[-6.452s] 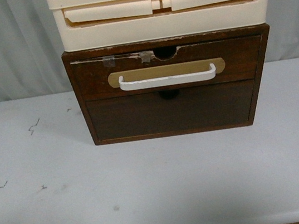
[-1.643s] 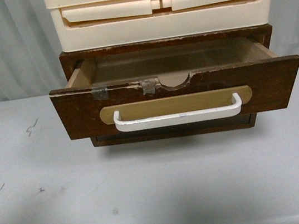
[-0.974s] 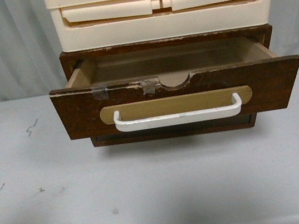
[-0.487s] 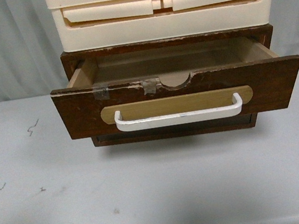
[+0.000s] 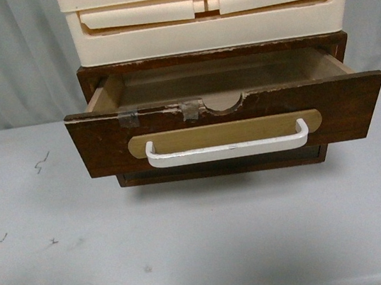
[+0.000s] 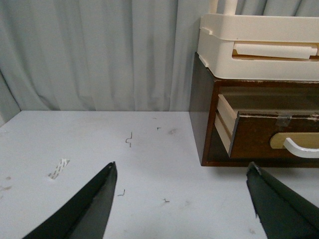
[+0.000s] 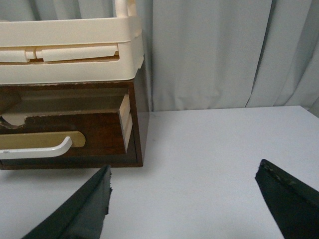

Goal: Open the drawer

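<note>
Scuffed white table (image 5: 205, 240), grey curtain (image 6: 99, 50) behind, cream plastic drawers (image 5: 208, 11) stacked on the wooden cabinet (image 5: 91, 77). The drawer (image 5: 227, 126) sticks out over the table, unchanged from half a second ago, though shut earlier. Left gripper (image 6: 182, 206) and right gripper (image 7: 184, 204) both spread wide, holding nothing, well apart from it.

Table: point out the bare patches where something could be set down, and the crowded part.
The table lies bare in front of the drawer and to both sides of the wooden cabinet. Under the pulled-out drawer it is tight. The drawer's inside looks empty.
</note>
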